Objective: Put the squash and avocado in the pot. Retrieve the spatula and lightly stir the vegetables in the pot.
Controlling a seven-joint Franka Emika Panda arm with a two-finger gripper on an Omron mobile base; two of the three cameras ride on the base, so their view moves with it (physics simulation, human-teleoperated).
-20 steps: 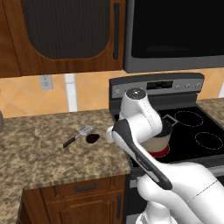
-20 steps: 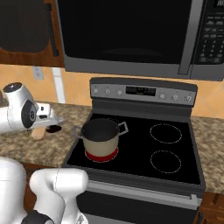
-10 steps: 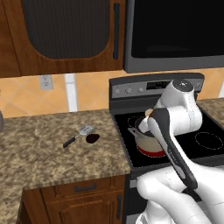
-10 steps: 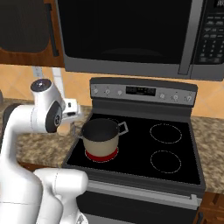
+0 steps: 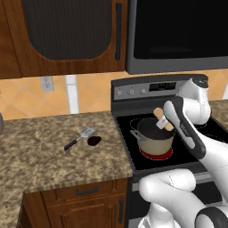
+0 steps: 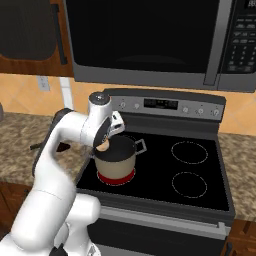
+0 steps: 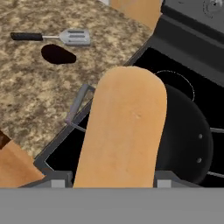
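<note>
White glossy arm (image 6: 55, 150), rounded segments w/ dark grey joint bands; bulbous white base housing; small grey fingertips (image 7: 56, 179) on gripper (image 7: 111, 180).

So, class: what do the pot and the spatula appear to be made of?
Pot: looks like matte cream enamel or ceramic, with a grey, metal-looking rim and loop handles. Spatula: flat grey head, probably metal; thin black handle, likely plastic, though the rendering leaves it open.

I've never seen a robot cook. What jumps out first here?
The white arm's gripper holds a pale tan squash right above the cream pot on the stove's front-left burner. On the granite counter to the left lie a dark avocado and, beside it, a black-handled spatula.
</note>
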